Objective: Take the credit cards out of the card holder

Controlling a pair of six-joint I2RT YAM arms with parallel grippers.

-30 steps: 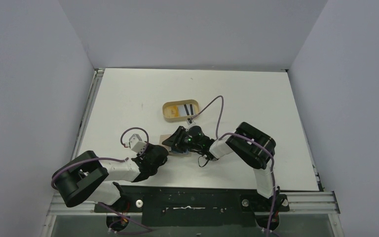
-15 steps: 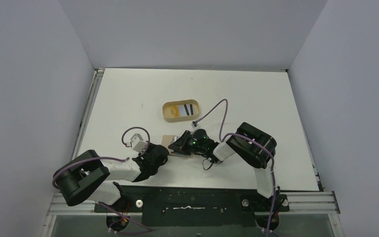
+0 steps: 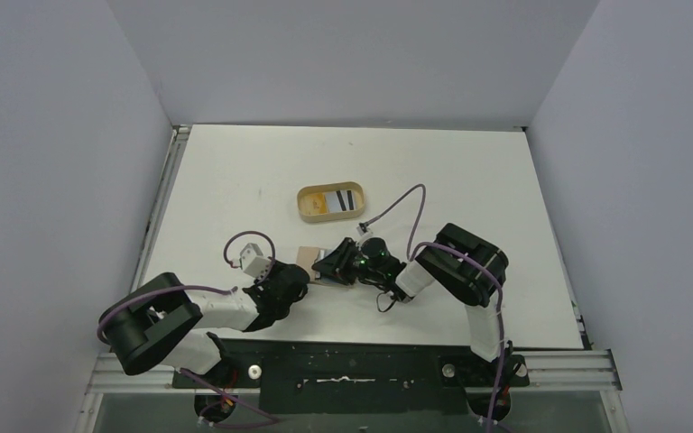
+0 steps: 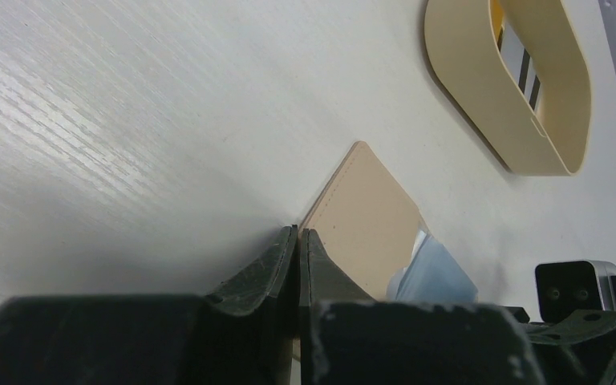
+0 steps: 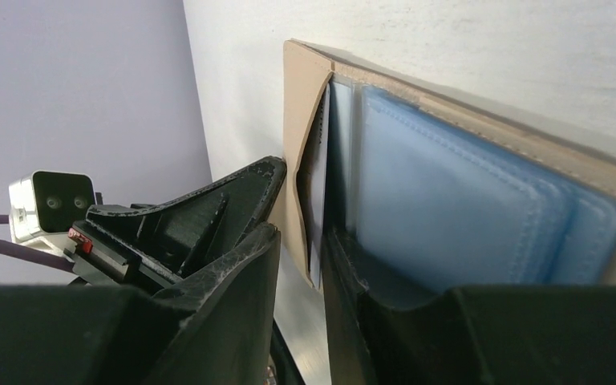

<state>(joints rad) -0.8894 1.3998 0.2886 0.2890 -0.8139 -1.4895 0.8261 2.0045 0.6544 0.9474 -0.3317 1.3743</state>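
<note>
Several credit cards: overlapping orange and pale ones in the one oval tray, beyond all fingers; one card edge inside the one card holder, between the right gripper's narrowly parted fingers, grip undeterminable. The left gripper is closed, tips touching the holder's edge. Since one second ago the right gripper has backed off slightly.

No legible text, label or number anywhere.

From above, the card holder lies mostly under the left gripper and right gripper. Its pocket hides all but the pale edge of a credit card.
</note>
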